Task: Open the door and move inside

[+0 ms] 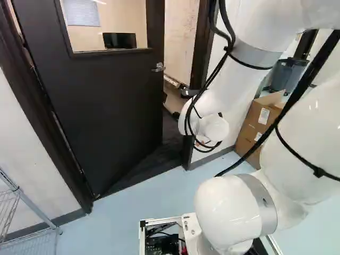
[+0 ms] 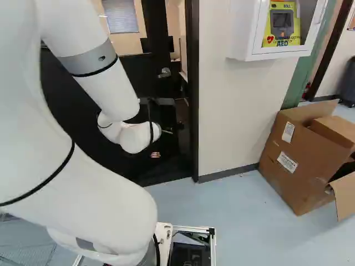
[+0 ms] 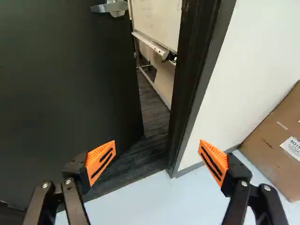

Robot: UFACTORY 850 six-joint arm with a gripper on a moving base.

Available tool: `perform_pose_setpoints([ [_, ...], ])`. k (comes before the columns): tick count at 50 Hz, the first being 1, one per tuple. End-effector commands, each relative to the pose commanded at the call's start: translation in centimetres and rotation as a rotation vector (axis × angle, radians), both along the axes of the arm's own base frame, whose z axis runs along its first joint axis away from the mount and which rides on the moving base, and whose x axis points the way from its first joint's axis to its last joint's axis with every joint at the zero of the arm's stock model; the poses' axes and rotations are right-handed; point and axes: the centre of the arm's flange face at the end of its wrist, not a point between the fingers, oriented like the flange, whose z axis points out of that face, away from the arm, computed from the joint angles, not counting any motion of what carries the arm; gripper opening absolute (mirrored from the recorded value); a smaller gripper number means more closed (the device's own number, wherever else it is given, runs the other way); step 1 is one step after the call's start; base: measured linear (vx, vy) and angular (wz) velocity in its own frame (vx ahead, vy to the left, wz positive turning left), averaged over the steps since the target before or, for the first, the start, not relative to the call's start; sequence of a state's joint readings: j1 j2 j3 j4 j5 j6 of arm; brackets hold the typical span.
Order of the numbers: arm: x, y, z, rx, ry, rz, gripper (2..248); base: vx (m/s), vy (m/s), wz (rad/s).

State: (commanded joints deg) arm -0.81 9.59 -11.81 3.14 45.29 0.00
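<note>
Gripper (image 3: 157,143): we're holding its orange pads (image 3: 101,161) wide apart, grasping nothing.
Door (image 3: 65,93): standing ajar ahead; we're expecting smooth, stiff, heavyish swinging.
Hold: we're favouring pushing flat near its free edge, below the metal lever (image 3: 110,7) (unlatched, handily).
Floors: we're seeing streaky dark carpet (image 3: 154,103) meeting smooth pale flooring (image 3: 140,201).
</note>
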Motion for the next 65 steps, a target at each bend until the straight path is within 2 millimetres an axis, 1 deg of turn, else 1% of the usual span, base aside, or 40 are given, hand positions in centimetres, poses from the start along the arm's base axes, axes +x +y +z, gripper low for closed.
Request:
perform_pose_setpoints([
  [13,-2.0,-0.9,-0.2,-0.024,-0.005,0.016,247,0.0,0.0,0.0],
  [22,-3.1,-1.0,-0.4,-0.041,-0.008,0.04,247,0.0,0.0,0.0],
  [55,-3.3,-1.0,-0.4,-0.045,-0.009,0.048,247,-0.001,0.0,0.001],
  [65,-3.3,-1.0,-0.4,-0.045,-0.009,0.048,247,-0.028,0.043,0.203],
])
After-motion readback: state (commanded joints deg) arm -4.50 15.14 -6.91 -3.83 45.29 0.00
